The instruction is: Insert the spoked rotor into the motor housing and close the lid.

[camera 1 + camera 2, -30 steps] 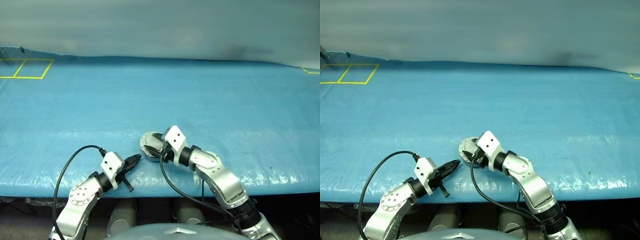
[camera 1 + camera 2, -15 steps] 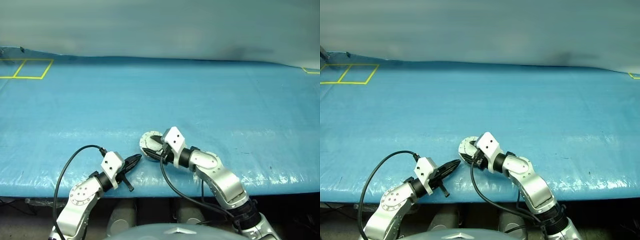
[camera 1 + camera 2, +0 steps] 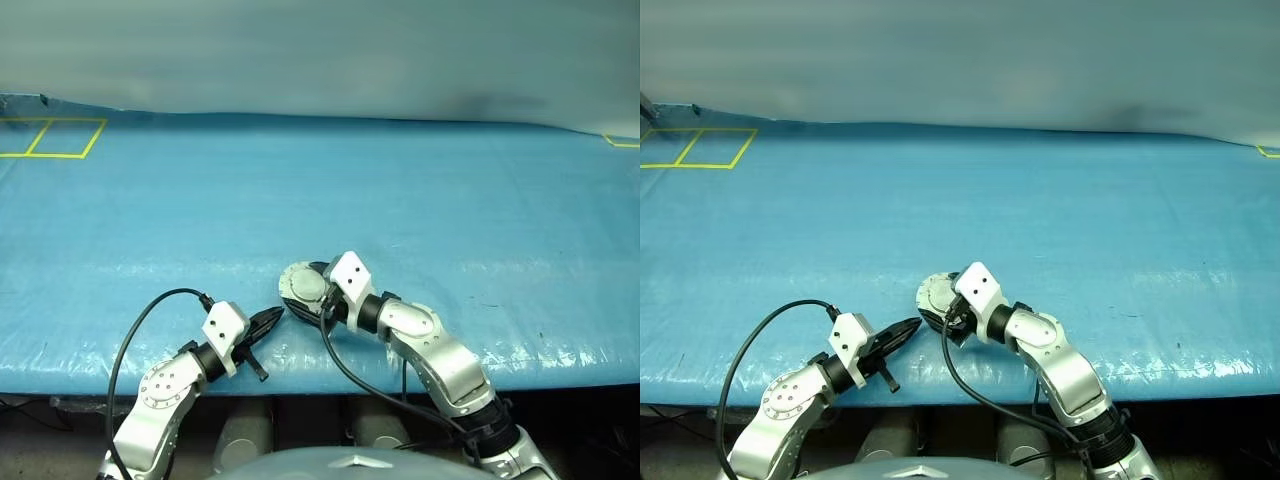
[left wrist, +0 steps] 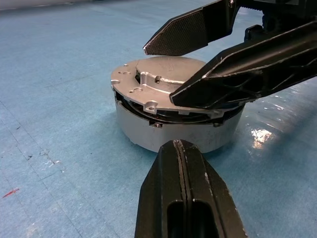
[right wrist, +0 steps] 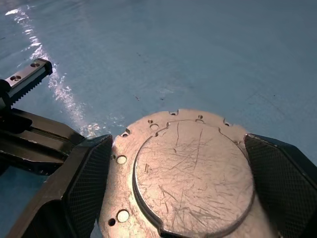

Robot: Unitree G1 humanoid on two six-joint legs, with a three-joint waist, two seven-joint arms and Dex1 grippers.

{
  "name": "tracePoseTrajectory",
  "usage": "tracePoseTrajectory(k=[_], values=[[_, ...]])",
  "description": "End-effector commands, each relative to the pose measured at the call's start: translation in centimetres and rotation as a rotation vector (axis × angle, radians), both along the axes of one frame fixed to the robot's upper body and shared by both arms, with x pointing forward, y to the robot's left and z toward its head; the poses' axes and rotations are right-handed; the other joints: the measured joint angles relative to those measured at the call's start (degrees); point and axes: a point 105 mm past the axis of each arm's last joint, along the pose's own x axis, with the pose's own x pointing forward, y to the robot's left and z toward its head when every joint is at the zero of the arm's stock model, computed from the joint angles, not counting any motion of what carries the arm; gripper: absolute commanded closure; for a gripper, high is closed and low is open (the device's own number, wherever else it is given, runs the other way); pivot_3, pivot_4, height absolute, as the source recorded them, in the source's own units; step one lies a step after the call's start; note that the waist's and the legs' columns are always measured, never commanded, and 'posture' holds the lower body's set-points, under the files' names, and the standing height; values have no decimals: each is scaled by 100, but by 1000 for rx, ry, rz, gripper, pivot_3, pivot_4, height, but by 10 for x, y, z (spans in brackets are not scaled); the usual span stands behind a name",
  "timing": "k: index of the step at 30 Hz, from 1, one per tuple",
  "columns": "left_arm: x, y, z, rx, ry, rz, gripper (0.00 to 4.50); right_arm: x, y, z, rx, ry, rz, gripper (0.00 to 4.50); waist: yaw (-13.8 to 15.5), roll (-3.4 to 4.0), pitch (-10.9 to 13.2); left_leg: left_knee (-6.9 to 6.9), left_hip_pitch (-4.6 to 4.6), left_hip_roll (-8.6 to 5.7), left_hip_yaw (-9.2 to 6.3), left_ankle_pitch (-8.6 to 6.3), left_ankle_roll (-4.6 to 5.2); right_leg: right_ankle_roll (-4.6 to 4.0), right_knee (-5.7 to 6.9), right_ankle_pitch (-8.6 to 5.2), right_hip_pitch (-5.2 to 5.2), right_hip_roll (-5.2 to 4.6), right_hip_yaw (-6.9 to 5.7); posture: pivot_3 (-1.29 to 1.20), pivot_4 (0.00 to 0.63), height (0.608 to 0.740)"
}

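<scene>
Surface: blue sheet (image 3: 420, 190) covers the table to its near edge, with yellow tape squares (image 3: 52, 137) at the far left corner.
Right gripper (image 5: 178, 191): fingers spread wide, one on either side of the housing's lid, neither visibly pressing it; in the left wrist view they reach over the lid from about 2 o'clock.
Left gripper (image 4: 182, 163): fingers pressed together with nothing between them, tip just in front of the housing wall; whether it touches cannot be told.
Housing (image 4: 148, 134): round grey puck standing on the sheet near the table's near edge, at about 1 o'clock from the left gripper in the head view.
Lid (image 5: 190, 171): scratched smooth grey disc with small holes round its rim, lying on top of the housing; a dark gap shows under its edge on the side facing the left wrist camera, so it does not sit quite flush there.
Contents: housing interior is covered by the lid; a sliver of metal edge shows in the gap, but what it belongs to cannot be told.
Cable (image 3: 135, 335): black, looping from the left wrist back over the table edge.
</scene>
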Motion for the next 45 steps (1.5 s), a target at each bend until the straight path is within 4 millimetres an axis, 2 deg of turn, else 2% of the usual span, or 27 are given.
tracePoseTrajectory(k=[1, 5, 8, 10, 11, 19, 34, 39, 45], values=[[1, -4, 8, -17, -33, -19, 4500, 3, 1, 9, 25, -38, -11, 29, 0, 0, 0, -1, 0, 0, 0, 0, 0, 0, 0, 0, 0, 0, 0, 0, 150, 740], [1, -5, 8, -18, -33, -24, 4500, 4, 0, 6, 22, -33, -12, 29, 0, 0, 0, -1, 0, 0, 0, 0, 0, 0, 0, 0, 0, 0, 0, 0, 150, 740], [1, -5, 9, -18, -33, -24, 4500, 3, 0, 5, 17, -32, -8, 566, -1, 0, 0, 0, 1, 0, 0, 0, 0, 0, 0, 0, 1, 0, 0, 0, 150, 740], [1, -5, 9, -18, -34, -24, 4500, 3, -1, 6, 17, -34, -7, 1296, -1, 0, 0, -1, 1, 0, 0, 0, 0, 0, 0, 0, 1, 0, 0, 0, 150, 740], [1, -5, 9, -18, -34, -23, 4500, 3, 0, 6, 16, -37, -6, 1464, -1, 0, 0, -1, 1, 0, 0, 0, 0, 0, 0, 0, 1, 0, 0, 0, 150, 740], [2, -1, 10, -14, -44, 0, 4500, 1, 0, 7, -26, -56, 37, 1463, -4, 0, 0, -1, 1, 0, 0, 0, 0, 0, 0, 0, 1, 0, 0, 0, 150, 740], [-1, -2, 10, -22, -35, -6, 4500, 2, -7, -6, -109, -40, 122, 1463, -9, 0, -1, 0, 3, 0, 0, 0, 0, 0, 0, 0, 4, 0, 0, 0, 150, 740], [-1, -2, 10, -23, -34, -10, 4500, 9, -11, -5, -135, -35, 147, 1463, -4, 1, -1, 0, 3, -1, 0, 0, 0, 0, 0, 0, 4, 0, 0, 0, 150, 740], [0, -1, 9, -22, -36, -5, 4500, 13, -7, -6, -115, -23, 121, 1463, -4, 1, -2, 2, 6, 0, 0, 0, 0, 0, 3, 1, 6, 1, 0, 0, 150, 740]])
